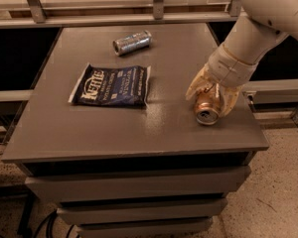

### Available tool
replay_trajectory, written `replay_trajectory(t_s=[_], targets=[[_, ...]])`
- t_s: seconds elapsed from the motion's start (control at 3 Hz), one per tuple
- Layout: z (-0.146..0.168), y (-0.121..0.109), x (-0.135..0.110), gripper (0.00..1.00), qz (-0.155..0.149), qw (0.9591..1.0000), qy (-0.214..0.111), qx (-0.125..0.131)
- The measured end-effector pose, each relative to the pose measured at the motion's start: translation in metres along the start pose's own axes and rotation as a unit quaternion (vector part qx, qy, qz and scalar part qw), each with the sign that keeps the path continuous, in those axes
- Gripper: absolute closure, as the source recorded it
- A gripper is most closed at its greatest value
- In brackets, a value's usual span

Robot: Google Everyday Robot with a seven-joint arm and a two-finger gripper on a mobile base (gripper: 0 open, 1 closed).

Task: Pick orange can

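The orange can (207, 112) lies on its side near the right front corner of the grey table (139, 133), its silver top facing me. My gripper (208, 103) reaches down from the upper right and sits over the can. Its cream fingers (194, 87) are closing in on the can's left and right sides. The can rests on the table top.
A dark blue Kettle chip bag (111, 86) lies flat at the table's middle left. A silver-blue can (132, 42) lies on its side at the back. The table's right edge and front edge are close to the orange can. A metal rail (154, 18) runs behind the table.
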State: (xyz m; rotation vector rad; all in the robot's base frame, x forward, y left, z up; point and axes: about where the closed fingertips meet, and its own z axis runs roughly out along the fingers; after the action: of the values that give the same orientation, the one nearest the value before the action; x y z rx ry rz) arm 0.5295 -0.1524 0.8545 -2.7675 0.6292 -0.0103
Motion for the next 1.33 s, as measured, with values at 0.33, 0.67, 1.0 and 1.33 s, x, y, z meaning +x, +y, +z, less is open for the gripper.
replay_trajectory(t_s=[0.33, 0.67, 1.0, 1.33], targets=[[0.0017, 0.0011, 0.0009, 0.63, 0.001, 1.0, -0.003, -0.005], [0.002, 0.0016, 0.0008, 0.87, 0.0, 0.9999, -0.005, -0.011], [-0.0003, -0.0007, 0.0006, 1.0, -0.002, 0.9999, -0.006, -0.012], [-0.0045, -0.0045, 0.0022, 1.0, -0.004, 0.9999, -0.005, -0.012]])
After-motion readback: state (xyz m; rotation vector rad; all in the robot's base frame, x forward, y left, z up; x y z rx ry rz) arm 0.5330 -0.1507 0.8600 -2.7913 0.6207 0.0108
